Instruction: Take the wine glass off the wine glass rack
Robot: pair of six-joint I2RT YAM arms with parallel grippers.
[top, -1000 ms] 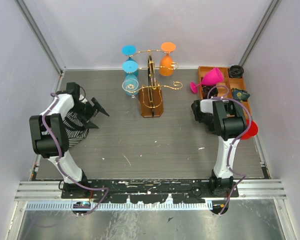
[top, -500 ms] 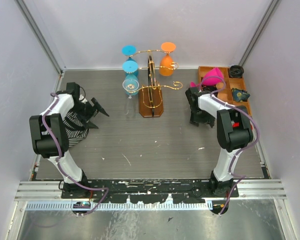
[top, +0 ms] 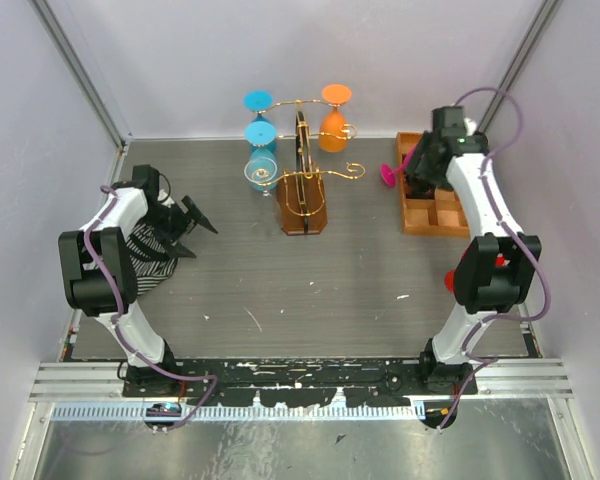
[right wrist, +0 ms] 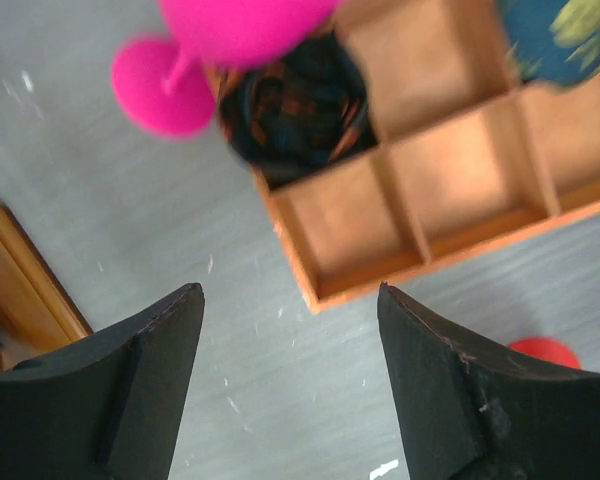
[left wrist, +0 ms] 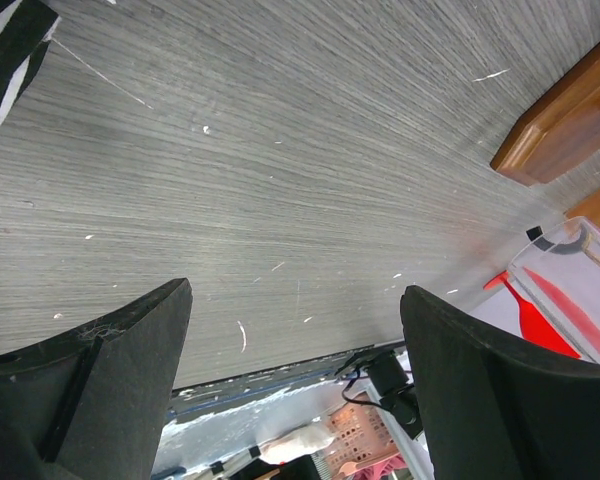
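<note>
The right gripper [right wrist: 288, 295] hangs right of the wine glass rack [top: 302, 210], fingers apart. The left gripper [left wrist: 295, 290], left of it, is likewise spread.

**Top view:** the right arm [top: 477, 190] is covering much of the compartment tray [top: 417, 217] and all of the pink glass [top: 387, 174] but its foot.

**Right wrist view:** the pink glass [right wrist: 240, 25] is running off the top edge, blurred. A blue-green item [right wrist: 560, 35] in the corner is blurring beyond recognition. The wine glass rack [right wrist: 15, 265], only its base in frame, is being cropped at left.
</note>
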